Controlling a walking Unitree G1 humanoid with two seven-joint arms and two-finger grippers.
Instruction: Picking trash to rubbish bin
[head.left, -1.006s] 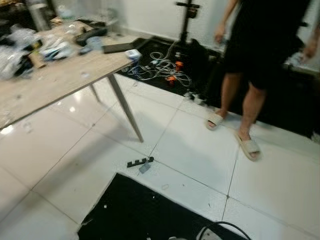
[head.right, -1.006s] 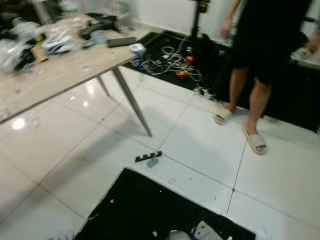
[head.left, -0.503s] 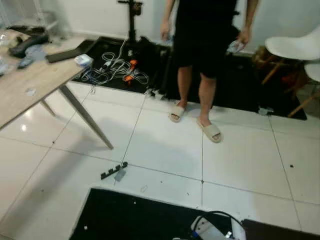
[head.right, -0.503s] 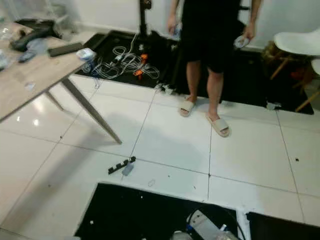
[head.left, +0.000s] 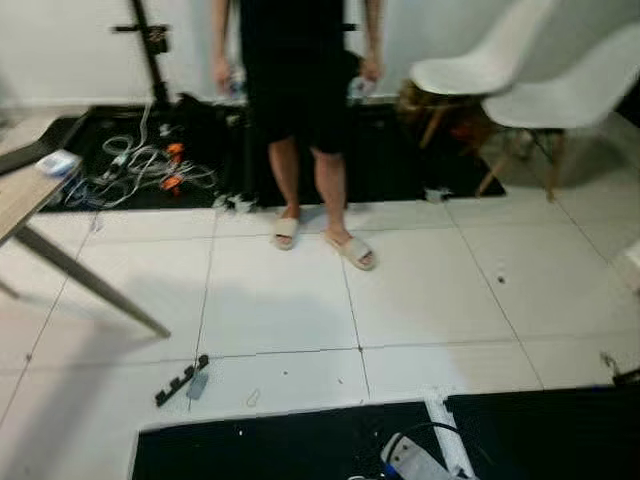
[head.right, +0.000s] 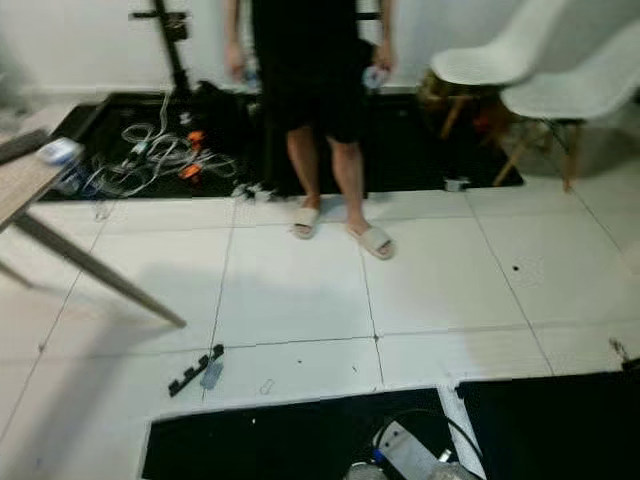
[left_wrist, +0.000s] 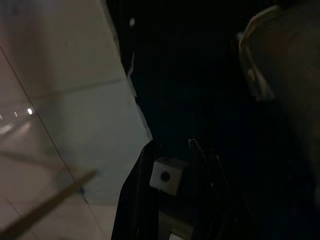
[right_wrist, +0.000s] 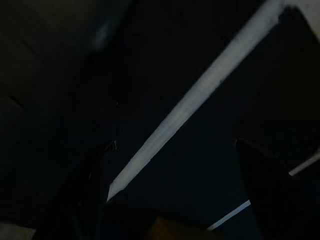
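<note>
Floor (head.left: 280, 300): white glossy tiles, with black mats (head.left: 300, 450) next to the robot and along the far wall.
Person (head.left: 300, 90): stands in sandals at mid-floor, just in front of the far mat, each hand holding a small object too blurred to identify. Judgement: route any walk well apart from the feet.
Chairs (head.left: 530, 80): two white shell chairs on the robot's right, near the far wall.
Counter (head.left: 25, 195): a wooden corner with a slanted leg at the robot's left edge; a small white box (head.left: 58, 162) lies at its edge.
Cables (head.left: 130, 165): a loose tangle with orange parts on the far mat; not trash by appearance.
Task item: a dark notched strip (head.left: 180, 380) with a small grey piece (head.left: 198, 384) touching it lies on the tile between the counter leg and the near mat. Judgement: this is the likeliest trash still on the floor.
Rubbish bin: not identified.
Step in hand: judged as carrying the held piece, turning right towards the bin. Bin this piece before picking again; face the strip squarely, then bend low.
Left hand (left_wrist: 172, 170): holds a small white block over the mat edge; fingers set narrow.
Right hand (right_wrist: 175, 195): hangs idle over dark mat; fingers spread wide, empty.
</note>
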